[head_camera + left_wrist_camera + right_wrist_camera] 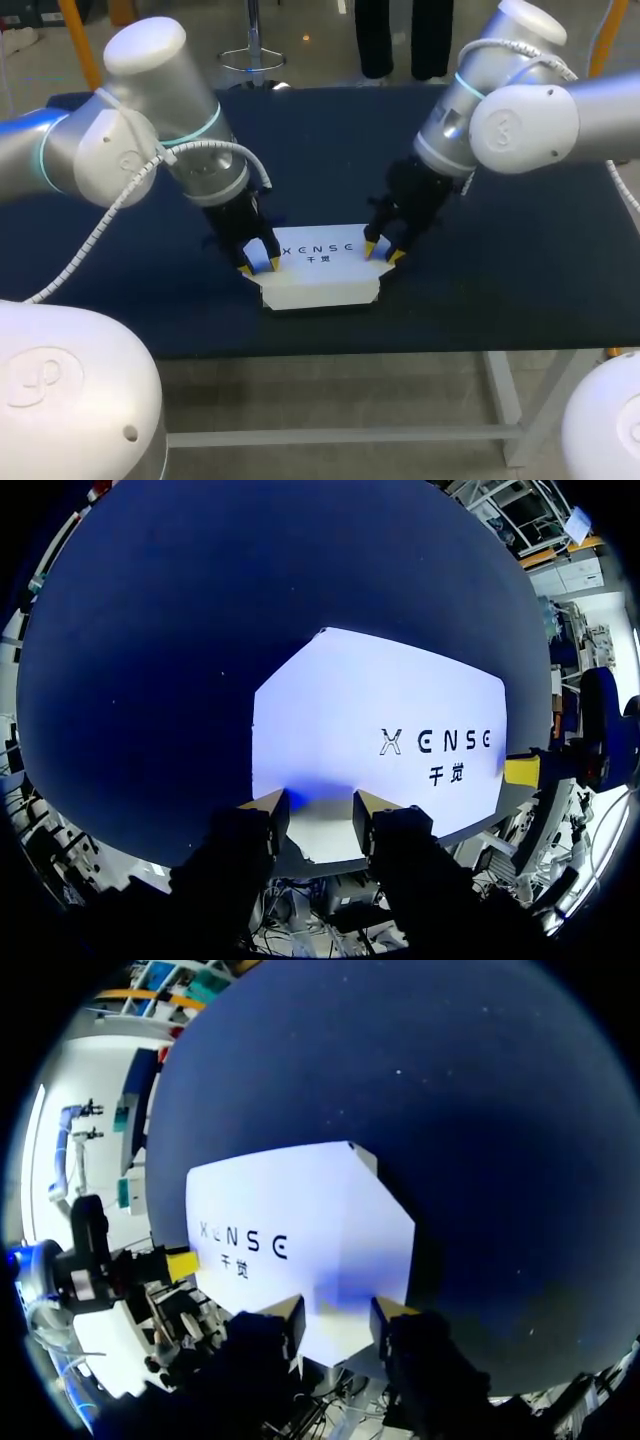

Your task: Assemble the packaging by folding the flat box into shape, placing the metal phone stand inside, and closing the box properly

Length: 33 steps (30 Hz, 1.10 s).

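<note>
While the dark-blue cloth-covered table (130,290) carries everything, the grey-and-white left arm (150,140) comes in from the left and the grey-and-white right arm (520,120) from the right, both angled down toward the middle; low white cardboard box (320,275), dark lettering on top, lies mid-table toward the near edge, long side running left-right; a white panel shows along its near side; left gripper (258,266) sits at the box's left end, right gripper (383,254) at its right end; left wrist view: left gripper (320,808) fingers spread, yellow tips at the box (380,730) end edge, not pinching it; right wrist view: right gripper (338,1315) likewise, tips apart at the box (300,1230) end; can't tell whether the tips touch the card.
</note>
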Motion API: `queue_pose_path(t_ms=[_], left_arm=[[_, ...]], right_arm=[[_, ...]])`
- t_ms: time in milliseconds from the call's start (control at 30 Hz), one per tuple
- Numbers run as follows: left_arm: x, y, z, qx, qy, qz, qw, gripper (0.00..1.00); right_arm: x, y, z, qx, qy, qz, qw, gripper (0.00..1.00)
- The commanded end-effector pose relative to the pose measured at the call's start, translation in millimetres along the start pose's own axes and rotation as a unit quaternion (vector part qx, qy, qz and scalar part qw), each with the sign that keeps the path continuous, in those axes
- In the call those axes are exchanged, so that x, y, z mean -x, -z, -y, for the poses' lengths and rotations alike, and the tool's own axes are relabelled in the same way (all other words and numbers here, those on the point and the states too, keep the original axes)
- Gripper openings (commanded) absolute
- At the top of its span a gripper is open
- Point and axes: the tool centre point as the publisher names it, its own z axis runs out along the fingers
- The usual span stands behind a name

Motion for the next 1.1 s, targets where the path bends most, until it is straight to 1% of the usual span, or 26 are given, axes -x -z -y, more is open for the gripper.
queue_pose_path(t_ms=[33,100,167,267,433,467,767,867,967,1000,1100], left_arm=[[-1.6,-0.9,-0.3,-0.001,0.001,0.004,1.0,0.46],[-1.6,-0.9,-0.3,-0.001,0.001,0.004,1.0,0.48],[-1.6,-0.9,-0.3,-0.001,0.001,0.004,1.0,0.48],[-1.6,-0.9,-0.3,-0.001,0.001,0.004,1.0,0.47],[-1.6,-0.9,-0.3,-0.001,0.001,0.004,1.0,0.48],[-1.6,-0.9,-0.3,-0.001,0.001,0.004,1.0,0.48],[-1.4,-1.1,0.1,-0.001,0.002,0.003,1.0,0.49],[-1.2,-1.8,1.3,-0.002,0.004,0.004,1.0,0.51],[-1.4,-2.1,1.4,-0.003,0.005,0.004,1.0,0.52],[-1.4,-2.2,1.5,-0.003,0.004,0.003,1.0,0.52],[-0.8,-3.0,2.0,-0.006,0.001,-0.002,1.0,0.53]], right_arm=[[0.0,0.7,-2.8,-0.005,0.001,-0.001,1.0,0.47],[0.0,0.7,-2.8,-0.005,0.001,-0.001,1.0,0.46],[0.0,0.7,-2.8,-0.005,0.001,-0.001,1.0,0.47],[0.0,0.7,-2.8,-0.005,0.001,-0.001,1.0,0.44],[0.0,0.7,-2.8,-0.005,0.001,-0.001,1.0,0.47],[0.0,0.7,-2.8,-0.005,0.001,-0.001,1.0,0.47],[-0.4,1.0,-2.7,-0.004,0.004,-0.002,1.0,0.5],[-0.6,0.7,-3.3,-0.004,0.007,-0.004,1.0,0.54],[-1.5,-0.4,-3.2,-0.003,0.011,-0.007,1.0,0.53],[-2.0,-0.8,-2.9,-0.002,0.013,-0.008,1.0,0.5],[-3.1,-3.2,-1.5,-0.001,0.016,-0.01,1.0,0.49]])
